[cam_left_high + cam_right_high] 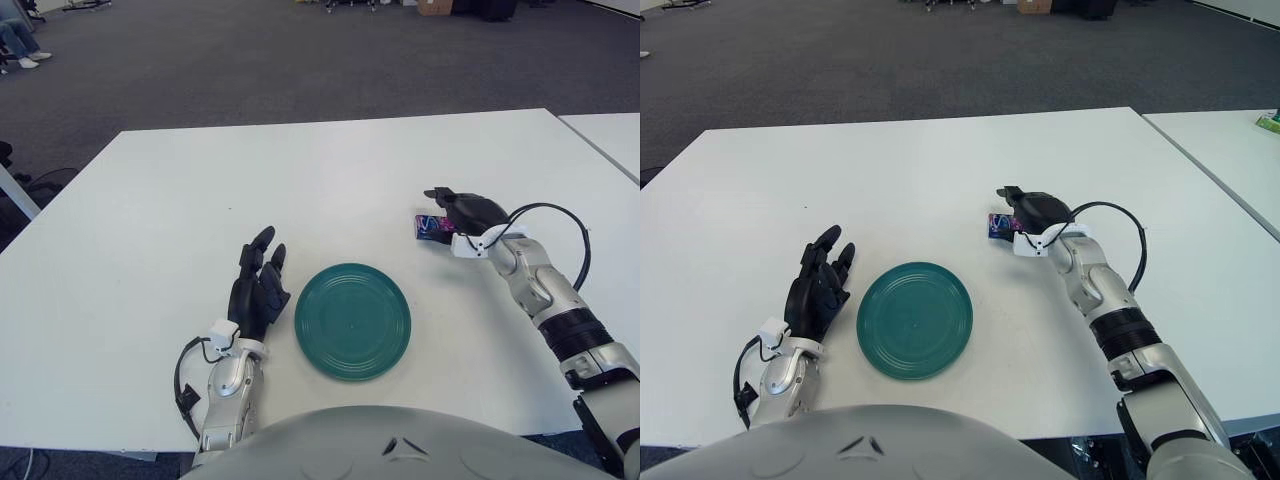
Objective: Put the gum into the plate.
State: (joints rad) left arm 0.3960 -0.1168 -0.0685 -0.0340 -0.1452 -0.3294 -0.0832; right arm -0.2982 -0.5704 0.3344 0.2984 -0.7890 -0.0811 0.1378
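You looked down on a white table (330, 170) that filled most of the view. To its right stood a second white table (1230, 150), set apart from the first by a narrow gap, and a small green thing (1268, 122) lay at that table's far right edge. Beyond both tables spread a grey carpet (250, 60). At the far left a seated person's legs (18, 45) showed in jeans and white shoes. A cardboard box (434, 7) sat on the floor at the back, beside dark furniture.
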